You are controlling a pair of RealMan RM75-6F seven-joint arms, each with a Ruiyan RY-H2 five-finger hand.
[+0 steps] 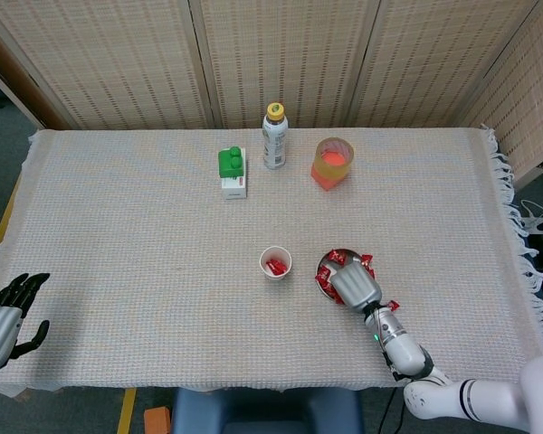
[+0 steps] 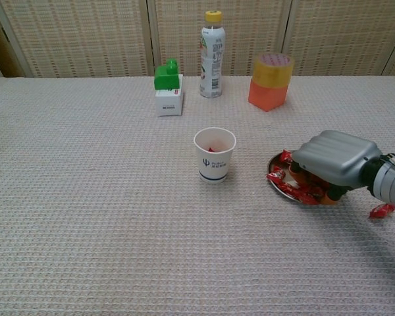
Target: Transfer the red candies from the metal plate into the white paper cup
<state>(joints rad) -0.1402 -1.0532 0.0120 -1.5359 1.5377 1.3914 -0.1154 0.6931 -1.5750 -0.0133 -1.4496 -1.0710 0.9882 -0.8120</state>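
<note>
Two robot hands show: your left robot hand (image 1: 2, 321) rests idle at the counter (image 1: 118, 208) edge, fingers spread, holding nothing. Your cup (image 2: 214, 154) stands upright, mouth up to receive, a few candies already inside. Just right of it, your right robot hand (image 2: 334, 160) lies palm-down over the plate (image 2: 276, 185), fingers curled into the candies (image 2: 296, 189); whether it grips one, you cannot tell. One stray candy (image 2: 382, 210) lies beside the wrist, long axis roughly left-right.

Red candies (image 2: 296, 191) heap the metal plate (image 2: 276, 185); upright white paper cup (image 2: 214, 155) (some inside) just beside.
</note>
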